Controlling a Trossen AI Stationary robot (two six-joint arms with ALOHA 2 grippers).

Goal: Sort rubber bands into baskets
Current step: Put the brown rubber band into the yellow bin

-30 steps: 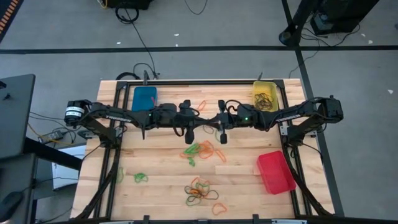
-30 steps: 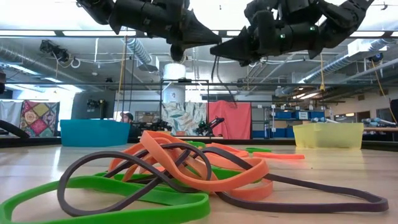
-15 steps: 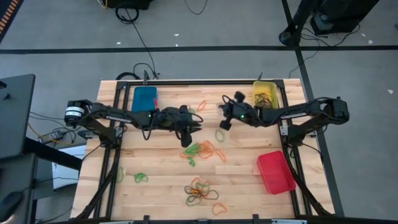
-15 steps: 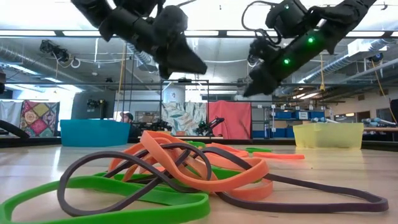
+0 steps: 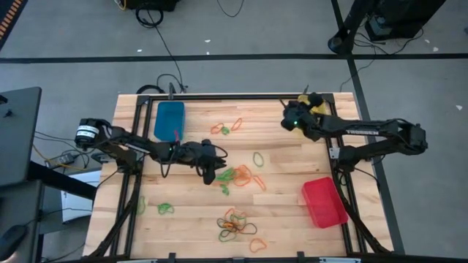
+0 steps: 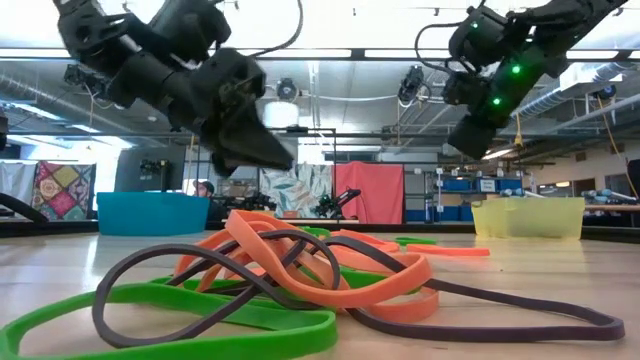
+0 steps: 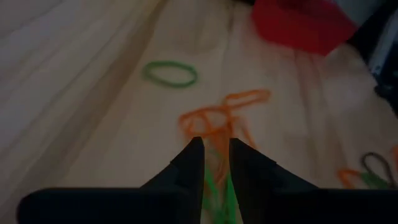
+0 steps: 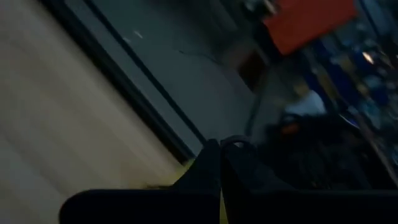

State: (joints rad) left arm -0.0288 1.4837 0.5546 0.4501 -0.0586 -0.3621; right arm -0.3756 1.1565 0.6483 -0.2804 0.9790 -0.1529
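Left gripper (image 7: 216, 152) with fingers slightly apart and nothing between them, tips aimed down at the orange-and-green tangle of rubber bands (image 5: 240, 176) at mid-table; in the high view, left gripper (image 5: 210, 173) just beside that tangle's left edge, hence the nearer arm by far. Straight ahead past the fingertips in the left wrist view: orange loops (image 7: 217, 118), a green strand running under the tips, a lone green band (image 7: 171, 73) farther on, red basket (image 7: 301, 23) beyond. Long run of the tangle roughly along the line of the fingers, away from the left arm toward the right side of the table. Likely next call: a short drop and close onto the nearest strand

Right gripper (image 5: 306, 101) pressed shut on a dark band, hovering at the yellow basket (image 5: 319, 109) in the far right corner, well apart from the tangle. Blue basket (image 5: 170, 118) at the far left; another cluster (image 5: 235, 224) of bands near the front edge, untouched
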